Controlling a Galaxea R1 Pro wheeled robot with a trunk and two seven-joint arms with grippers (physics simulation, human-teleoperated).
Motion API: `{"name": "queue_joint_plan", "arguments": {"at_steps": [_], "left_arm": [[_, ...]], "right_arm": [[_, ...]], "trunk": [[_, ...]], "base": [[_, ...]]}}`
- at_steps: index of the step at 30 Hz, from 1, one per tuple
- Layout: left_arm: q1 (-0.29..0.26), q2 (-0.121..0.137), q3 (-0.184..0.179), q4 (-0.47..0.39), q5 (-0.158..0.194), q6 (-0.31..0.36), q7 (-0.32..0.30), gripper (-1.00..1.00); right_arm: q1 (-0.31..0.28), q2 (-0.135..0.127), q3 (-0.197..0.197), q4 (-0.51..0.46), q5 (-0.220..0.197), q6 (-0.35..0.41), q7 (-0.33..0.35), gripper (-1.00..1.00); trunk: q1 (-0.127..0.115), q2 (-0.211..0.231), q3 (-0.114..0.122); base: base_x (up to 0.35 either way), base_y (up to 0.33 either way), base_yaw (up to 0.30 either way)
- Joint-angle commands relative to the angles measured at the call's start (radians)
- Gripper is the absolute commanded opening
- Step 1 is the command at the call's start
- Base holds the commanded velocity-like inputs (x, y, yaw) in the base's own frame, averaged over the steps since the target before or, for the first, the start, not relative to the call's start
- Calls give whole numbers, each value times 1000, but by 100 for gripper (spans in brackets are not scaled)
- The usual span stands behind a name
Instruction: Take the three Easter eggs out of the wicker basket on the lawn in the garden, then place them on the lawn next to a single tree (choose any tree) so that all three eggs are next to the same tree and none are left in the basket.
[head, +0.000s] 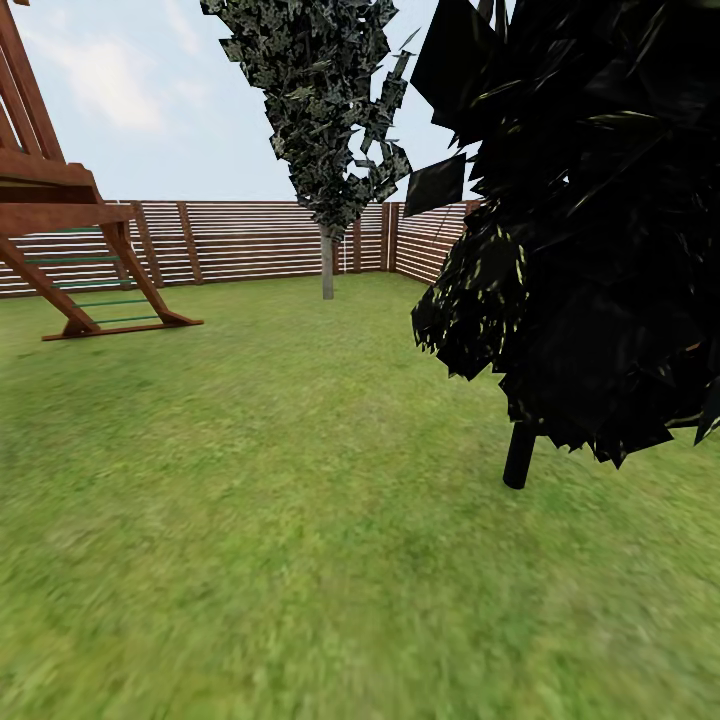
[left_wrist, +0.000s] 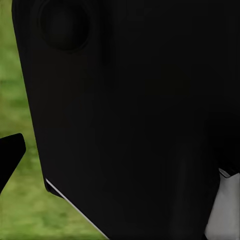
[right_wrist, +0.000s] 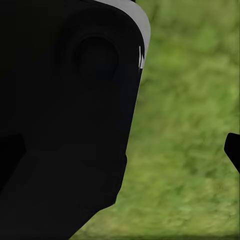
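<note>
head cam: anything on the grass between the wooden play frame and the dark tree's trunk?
In the head view, just lawn between the play frame and the dark tree's trunk.

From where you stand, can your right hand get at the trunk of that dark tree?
Probably not. The dark tree's trunk stands well ahead across open lawn, and no arm shows stretched toward it in the head view. Nothing blocks the way; you would likely have to drive closer first.

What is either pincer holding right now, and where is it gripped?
It cannot be told. Both wrist views are mostly blocked by dark robot body over the lawn, with one dark fingertip at the edge and no egg visible.
</note>
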Motion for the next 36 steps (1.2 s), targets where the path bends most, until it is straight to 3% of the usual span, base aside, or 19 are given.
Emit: {"name": "queue_joint_plan", "arguments": {"at_steps": [1,36], "left_arm": [[1,0,-1,-2,-1,0,-2,100],[1,0,-1,-2,0,0,-2,100]], "right_arm": [[-1,0,5,2,1,-1,1,100],[-1,0,5,2,1,-1,1,100]], "trunk": [[0,0,-1],[0,0,-1]], "base": [[0,0,0],[0,0,0]]}}
